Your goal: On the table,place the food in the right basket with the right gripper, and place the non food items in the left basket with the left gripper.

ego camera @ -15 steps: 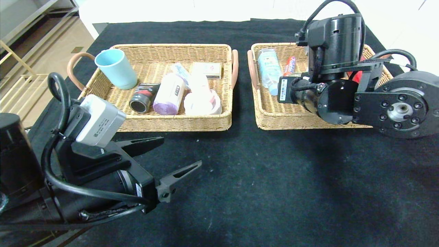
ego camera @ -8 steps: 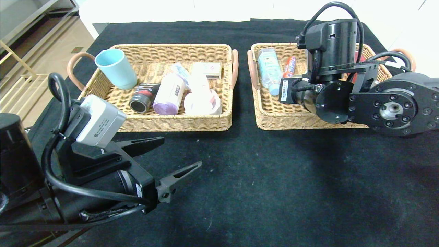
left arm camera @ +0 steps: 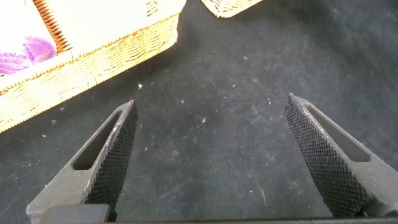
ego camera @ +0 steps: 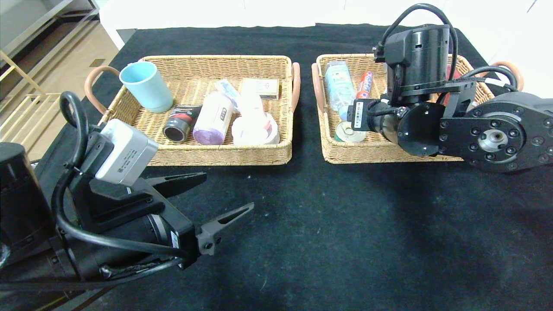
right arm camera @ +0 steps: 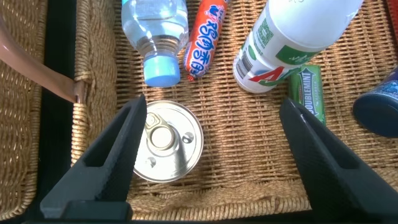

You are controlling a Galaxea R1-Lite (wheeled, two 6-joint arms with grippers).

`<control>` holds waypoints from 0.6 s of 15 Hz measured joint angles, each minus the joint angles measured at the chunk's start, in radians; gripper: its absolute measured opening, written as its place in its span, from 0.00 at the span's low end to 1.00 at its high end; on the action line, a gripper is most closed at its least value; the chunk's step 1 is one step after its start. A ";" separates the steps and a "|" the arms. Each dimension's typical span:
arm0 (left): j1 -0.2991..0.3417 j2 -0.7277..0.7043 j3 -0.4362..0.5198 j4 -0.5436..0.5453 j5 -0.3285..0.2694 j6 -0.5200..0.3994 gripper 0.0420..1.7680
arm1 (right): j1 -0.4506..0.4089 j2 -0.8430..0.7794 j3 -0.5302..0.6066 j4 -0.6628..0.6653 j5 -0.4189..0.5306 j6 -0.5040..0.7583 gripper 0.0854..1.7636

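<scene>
My right gripper (right arm camera: 212, 106) hangs open over the right basket (ego camera: 345, 156), its wrist blocking the fingers in the head view. The small round pull-tab tin (right arm camera: 166, 142) lies free on the wicker just inside one finger; it is also the tin (ego camera: 349, 131) at the basket's front-left corner. An orange-red sausage stick (right arm camera: 204, 38), a white drink bottle (right arm camera: 292, 37) and a green gum pack (right arm camera: 309, 92) lie beyond it. The left basket (ego camera: 216, 158) holds the pink bottle (ego camera: 213, 119) and black tube (ego camera: 181, 123). My left gripper (ego camera: 227, 191) is parked open over the table (ego camera: 324, 224).
A clear water bottle with a blue cap (right arm camera: 157, 31) also lies in the right basket, and a dark blue object (right arm camera: 379, 109) sits at its side. The left basket also carries a light blue cup (ego camera: 147, 86), a white tape roll (ego camera: 255, 128) and a small box (ego camera: 260, 87).
The right gripper's fingers have spread apart and the tin now lies free on the right basket's floor. The right wrist shifted slightly. The left arm has not moved.
</scene>
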 joint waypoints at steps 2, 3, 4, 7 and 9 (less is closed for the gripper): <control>0.000 -0.001 0.000 0.000 0.000 0.000 0.97 | 0.003 -0.007 0.009 0.000 0.001 0.001 0.90; 0.000 -0.002 0.000 0.000 0.000 0.000 0.97 | 0.006 -0.016 0.019 0.000 0.001 0.002 0.91; 0.000 -0.003 0.000 0.000 0.000 0.000 0.97 | 0.011 -0.030 0.038 0.000 0.004 0.001 0.92; 0.001 -0.004 0.000 0.000 0.001 -0.001 0.97 | 0.026 -0.093 0.123 0.001 0.057 -0.006 0.93; 0.001 -0.004 0.001 0.000 0.001 0.000 0.97 | 0.032 -0.150 0.195 0.001 0.090 -0.020 0.94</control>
